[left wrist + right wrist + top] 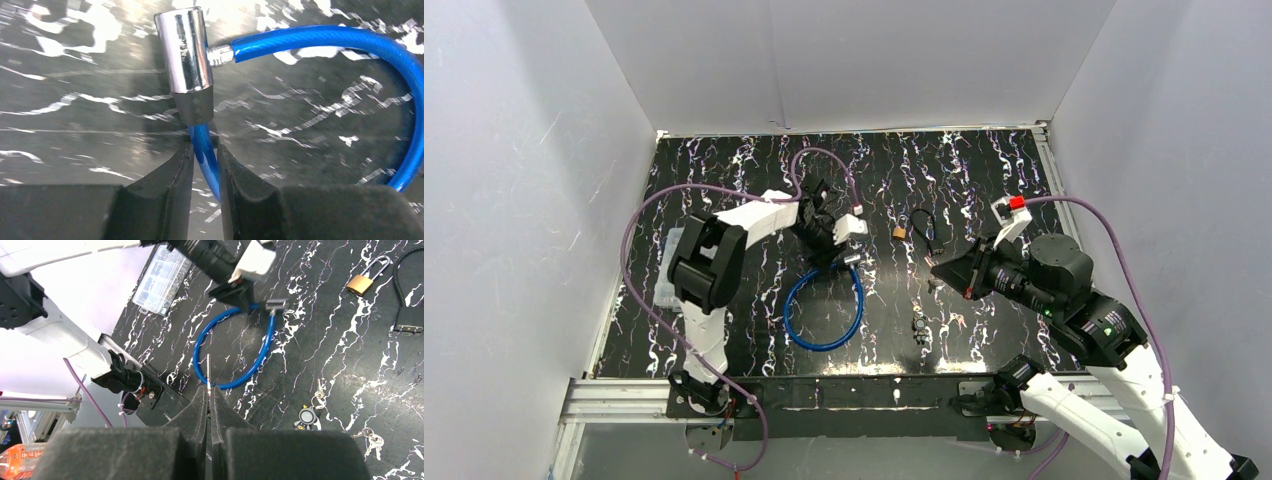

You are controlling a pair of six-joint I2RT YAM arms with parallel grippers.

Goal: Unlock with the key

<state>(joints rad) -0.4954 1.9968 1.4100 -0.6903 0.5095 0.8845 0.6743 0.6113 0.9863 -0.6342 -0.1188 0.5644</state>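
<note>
With the blue cable (pixel 320 37) between its black fingers (pixel 170 190), the left gripper (pixel 205 150) is open to a narrow gap that the cable does not fill, with bare table showing beside it. Chrome lock barrel (pixel 185 50) sits just ahead of the fingertips, lying on the table (pixel 984 170). One cable end enters the barrel's dark lower end, right at the tips. The other end plugs into the barrel's side, and the cable loops off to the right of this hand in the wrist view. The right gripper (pixel 209 390) is clamped fully together on the key (pixel 208 371). The thin metal blade sticks straight out past the fingertips and hangs above the table. Ahead of that hand, the blade points over the near side of the blue loop. The barrel and the left gripper are farther ahead, well apart from the key tip. A brass padlock (pixel 361 284) and a black cable lock (pixel 409 319) lie far ahead to the right of the right hand. A key fob (pixel 307 417) on a ring lies close by on its right, with loose keys (pixel 370 436) just beyond. A clear plastic box (pixel 161 280) is ahead to its left, near the table edge.
</note>
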